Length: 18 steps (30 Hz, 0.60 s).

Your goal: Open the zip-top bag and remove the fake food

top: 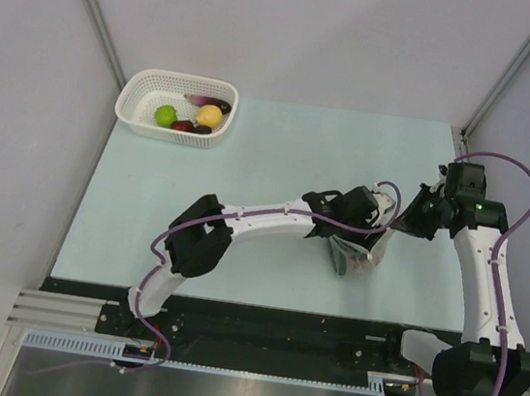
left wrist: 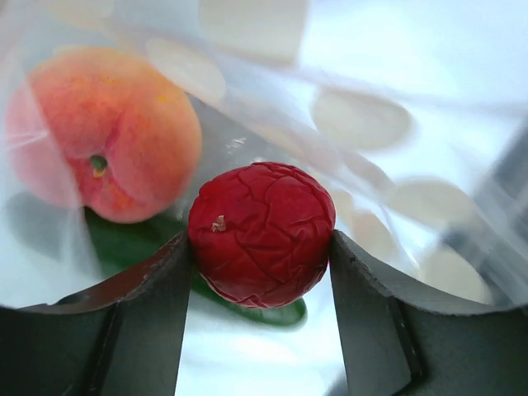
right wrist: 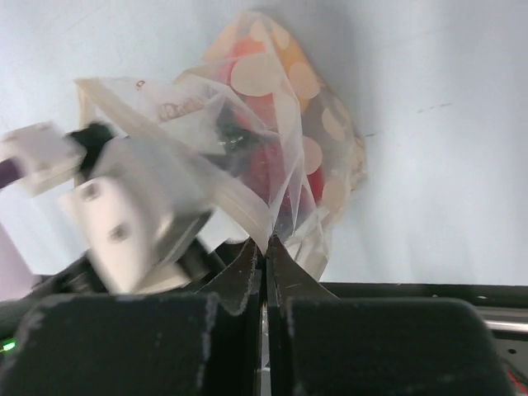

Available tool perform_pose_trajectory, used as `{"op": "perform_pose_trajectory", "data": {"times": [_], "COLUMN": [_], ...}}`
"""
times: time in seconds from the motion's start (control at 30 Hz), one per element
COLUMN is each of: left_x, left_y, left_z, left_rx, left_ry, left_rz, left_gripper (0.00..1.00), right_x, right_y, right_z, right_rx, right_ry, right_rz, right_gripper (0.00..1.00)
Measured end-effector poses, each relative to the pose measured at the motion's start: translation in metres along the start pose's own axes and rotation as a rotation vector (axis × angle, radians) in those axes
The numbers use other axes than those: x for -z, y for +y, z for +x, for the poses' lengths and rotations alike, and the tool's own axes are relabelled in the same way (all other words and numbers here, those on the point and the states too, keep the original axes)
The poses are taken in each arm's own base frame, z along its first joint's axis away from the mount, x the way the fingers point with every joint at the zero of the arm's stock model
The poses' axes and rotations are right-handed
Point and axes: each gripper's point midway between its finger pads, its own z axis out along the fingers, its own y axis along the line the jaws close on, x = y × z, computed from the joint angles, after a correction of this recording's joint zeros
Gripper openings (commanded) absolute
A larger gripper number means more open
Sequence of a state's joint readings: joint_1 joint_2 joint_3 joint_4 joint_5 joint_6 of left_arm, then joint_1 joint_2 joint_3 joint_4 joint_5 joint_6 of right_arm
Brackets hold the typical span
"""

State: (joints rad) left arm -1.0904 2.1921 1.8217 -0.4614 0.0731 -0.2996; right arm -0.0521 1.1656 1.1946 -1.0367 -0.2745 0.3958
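The clear zip-top bag (top: 355, 257) with pale dots stands at the table's middle right; it also shows in the right wrist view (right wrist: 289, 124). My left gripper (left wrist: 262, 247) reaches inside the bag and is shut on a wrinkled red toy fruit (left wrist: 262, 233). An orange peach (left wrist: 107, 132) and a dark green piece (left wrist: 132, 239) lie in the bag behind it. My right gripper (right wrist: 266, 241) is shut on the bag's rim, holding it from the right; in the top view it (top: 401, 216) is beside the bag.
A white mesh basket (top: 145, 90) stands at the far left corner with a lime green fruit (top: 165, 115), a yellow one (top: 209, 116), a red one (top: 184, 126) and dark purple pieces (top: 204, 102). Grey walls surround the pale blue table (top: 281, 151).
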Motion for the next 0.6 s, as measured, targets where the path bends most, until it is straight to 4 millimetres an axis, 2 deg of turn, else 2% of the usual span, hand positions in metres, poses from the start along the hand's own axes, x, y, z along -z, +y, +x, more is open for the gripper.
{"op": "perform_pose_trajectory", "data": {"times": [0.17, 0.33, 0.6], "left_x": [0.033, 0.058, 0.083], "left_y": [-0.011, -0.021, -0.022], "left_z": [-0.017, -0.045, -0.083], "left_rx": [0.015, 0.027, -0.010], "left_ry": [-0.006, -0.032, -0.120], "left_rz": [0.109, 0.213, 0.166], "left_gripper": [0.00, 0.00, 0.00], "right_x": [0.004, 0.010, 0.016], "right_y": [-0.006, -0.005, 0.013], "right_z": [-0.003, -0.003, 0.007], "right_rx": [0.034, 0.068, 0.128], "right_ry": [-0.033, -0.058, -0.062], "right_rz": [0.025, 0.024, -0.024], "right_gripper": [0.00, 0.00, 0.00]}}
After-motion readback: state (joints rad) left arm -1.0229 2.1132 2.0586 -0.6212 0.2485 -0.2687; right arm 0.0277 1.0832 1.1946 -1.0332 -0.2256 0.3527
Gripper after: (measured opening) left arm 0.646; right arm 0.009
